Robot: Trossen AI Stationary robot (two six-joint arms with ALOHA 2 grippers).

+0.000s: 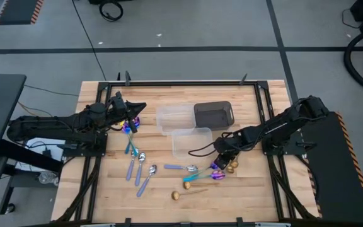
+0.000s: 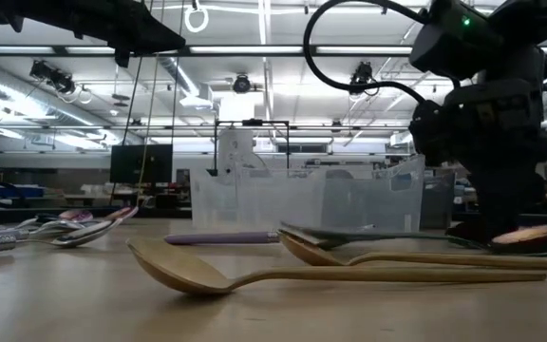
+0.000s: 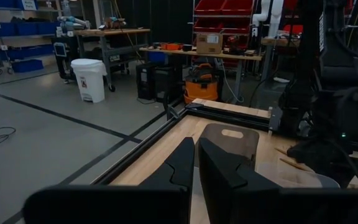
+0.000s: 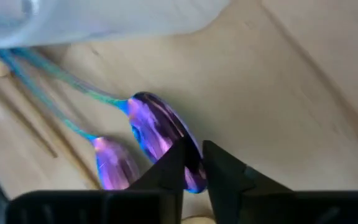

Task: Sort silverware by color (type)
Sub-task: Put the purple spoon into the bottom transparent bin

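My right gripper (image 1: 221, 165) is low over the table's right-middle, its fingers nearly together on an iridescent purple spoon (image 4: 160, 134) with a teal handle. A second purple spoon (image 4: 114, 163) lies beside it. Gold spoons (image 1: 176, 194) (image 2: 188, 271) lie flat on the wood near the near edge. Silver spoons with pale blue handles (image 1: 140, 169) lie left of centre, and one more (image 1: 181, 168) lies mid-table. My left gripper (image 1: 131, 113) is raised over the table's left side with its fingers (image 3: 194, 165) shut and nothing showing between them. A purple and teal piece (image 1: 130, 127) lies below it. My right gripper comes from above, pointing down, with both fingertips (image 4: 178, 155) at the rim of the purple spoon's bowl (image 4: 188, 177), on the end away from its handle. The rim seems pinched in the narrow gap. The spoon still lies flat on the table.
Two clear plastic tubs (image 1: 174, 118) (image 1: 191, 140) and a dark rectangular tub (image 1: 213, 115) stand at the table's middle, far of the right gripper. A gold piece (image 1: 230, 165) lies just right of that gripper. Black rails (image 1: 181, 82) frame the table.
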